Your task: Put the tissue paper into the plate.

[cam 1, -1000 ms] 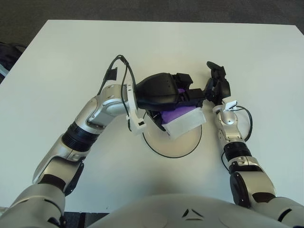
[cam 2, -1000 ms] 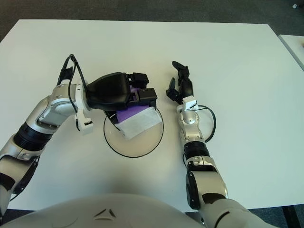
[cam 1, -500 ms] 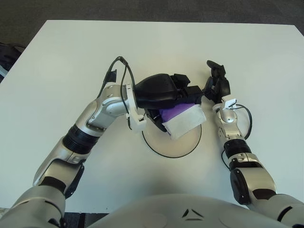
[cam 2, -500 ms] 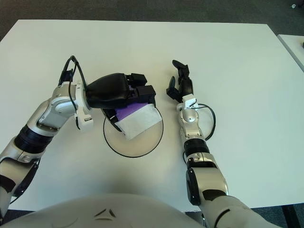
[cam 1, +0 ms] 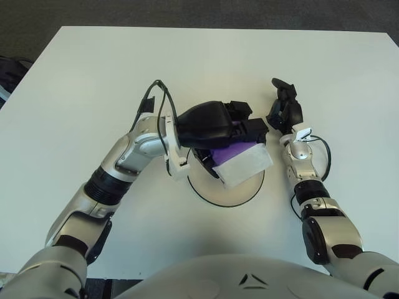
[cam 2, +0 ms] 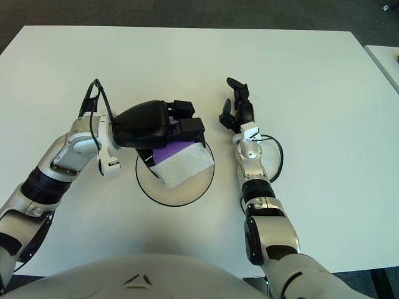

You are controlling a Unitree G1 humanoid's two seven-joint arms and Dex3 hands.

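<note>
A round white plate (cam 1: pixel 232 194) with a dark rim lies on the table in front of me. My left hand (cam 1: pixel 240 131) hovers over its far side, fingers curled on a purple and white tissue pack (cam 1: pixel 240 161). The pack hangs tilted above the plate, its white end pointing right and toward me. Most of its purple part is hidden under the hand. My right hand (cam 1: pixel 283 106) shows just right of the plate, fingers spread and holding nothing.
The white table (cam 1: pixel 93 75) stretches wide around the plate on all sides. A black cable (cam 1: pixel 159 99) loops off my left wrist. Dark floor lies beyond the table's far edge.
My left hand has shifted slightly right and toward me with the tissue pack, settling lower over the plate. The right hand has barely moved.
</note>
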